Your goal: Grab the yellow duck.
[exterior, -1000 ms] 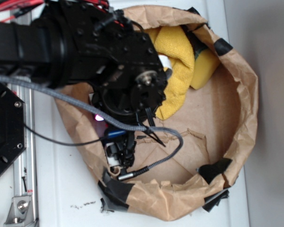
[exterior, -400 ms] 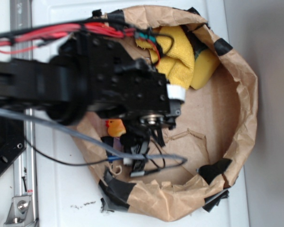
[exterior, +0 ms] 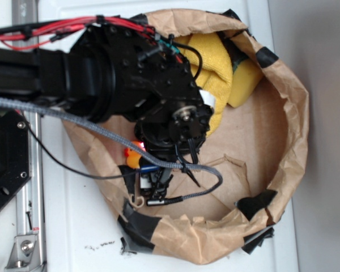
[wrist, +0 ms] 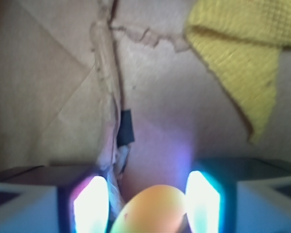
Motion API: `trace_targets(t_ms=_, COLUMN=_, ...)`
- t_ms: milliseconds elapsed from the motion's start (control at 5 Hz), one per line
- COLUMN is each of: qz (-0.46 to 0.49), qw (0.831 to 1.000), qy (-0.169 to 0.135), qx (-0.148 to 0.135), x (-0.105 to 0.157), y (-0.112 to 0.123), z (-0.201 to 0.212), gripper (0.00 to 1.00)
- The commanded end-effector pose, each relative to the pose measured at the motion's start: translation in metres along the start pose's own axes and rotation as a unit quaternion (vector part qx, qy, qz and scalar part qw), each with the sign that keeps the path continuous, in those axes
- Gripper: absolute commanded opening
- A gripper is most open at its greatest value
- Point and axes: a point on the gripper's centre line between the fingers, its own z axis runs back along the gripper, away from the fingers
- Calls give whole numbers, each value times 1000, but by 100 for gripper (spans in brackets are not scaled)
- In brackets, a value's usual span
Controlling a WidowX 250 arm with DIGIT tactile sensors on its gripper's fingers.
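Wrist view shows the glowing fingers (wrist: 91, 204) spread on either side of the yellow duck (wrist: 153, 209), not plainly clamping it; the duck sits low between them on brown paper (wrist: 53, 97), the yellow cloth (wrist: 242, 53) upper right.

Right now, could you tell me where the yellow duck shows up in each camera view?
Exterior: the yellow duck peeks out lower left of centre, under the arm, inside the paper basin.
Wrist: it fills the bottom centre, between the gripper fingers.
Shared landmark: the yellow cloth, upper right in the wrist view.
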Motion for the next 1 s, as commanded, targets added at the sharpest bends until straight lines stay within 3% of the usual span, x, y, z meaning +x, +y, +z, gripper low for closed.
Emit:
trace_targets(t_ms=0, qz=-32, qw=999, qy=1, qx=39, x=-8, y=4, z=71, gripper=0)
trace_targets(t_ms=200, qz=-54, qw=994, qy=-32, qx=90, x=-4, y=0, z=117, gripper=0)
trace_targets(t_ms=400, qz=-18, qw=976, qy=-123, qx=180, x=13, y=-7, z=150, gripper=0)
trace_targets(t_ms=600, qz=33, qw=974, qy=-165, qx=149, x=26, y=-3, z=153, gripper=0)
trace_targets(t_ms=800, qz=44, qw=976, qy=-186, qx=106, x=29, y=1, z=143, gripper=0)
